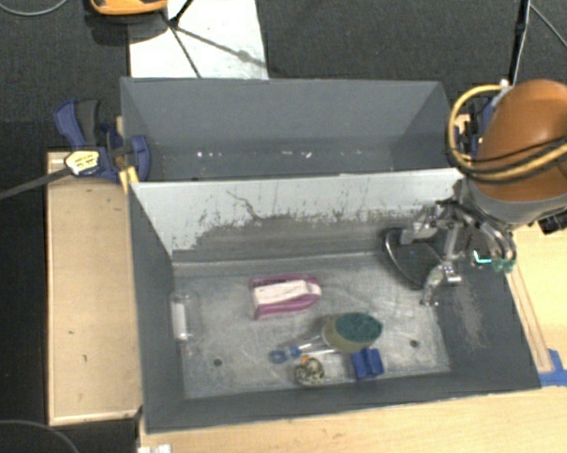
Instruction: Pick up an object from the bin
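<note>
Gripper (438,278): R side of bin (154,273), at a dark, black-rimmed oval thing; open/shut can't tell. Nearest: that oval thing.

The small round thing (309,370) beside the blue block (366,364) is too tiny to name.

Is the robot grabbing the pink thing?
No, the gripper hangs near the bin's right wall, well apart from the pink thing in the middle.
</note>
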`<state>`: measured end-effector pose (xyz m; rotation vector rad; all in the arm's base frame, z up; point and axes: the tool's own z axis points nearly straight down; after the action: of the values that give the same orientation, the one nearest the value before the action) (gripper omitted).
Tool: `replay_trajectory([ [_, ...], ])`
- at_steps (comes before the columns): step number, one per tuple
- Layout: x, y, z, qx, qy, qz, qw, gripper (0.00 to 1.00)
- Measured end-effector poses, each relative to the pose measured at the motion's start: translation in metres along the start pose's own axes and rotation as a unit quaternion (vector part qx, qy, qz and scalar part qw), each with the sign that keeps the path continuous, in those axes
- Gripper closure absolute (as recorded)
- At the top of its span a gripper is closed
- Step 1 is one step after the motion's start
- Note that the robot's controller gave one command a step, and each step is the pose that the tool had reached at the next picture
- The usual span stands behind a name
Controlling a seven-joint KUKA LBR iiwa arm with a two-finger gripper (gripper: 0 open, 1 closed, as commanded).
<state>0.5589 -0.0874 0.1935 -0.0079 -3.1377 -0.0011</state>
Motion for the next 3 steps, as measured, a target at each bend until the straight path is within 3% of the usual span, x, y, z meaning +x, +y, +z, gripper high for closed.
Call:
replay_trajectory([
  [1, 0.035, 0.079, 0.104, 0.002, -0.0152, -0.019, 0.9997, 0.0],
  [2, 0.018, 0.111, 0.121, 0.001, -0.0062, 0.029, 0.9996, 0.0],
  [3, -0.01, 0.217, 0.091, -0.002, -0.0049, 0.026, 0.9996, 0.0],
])
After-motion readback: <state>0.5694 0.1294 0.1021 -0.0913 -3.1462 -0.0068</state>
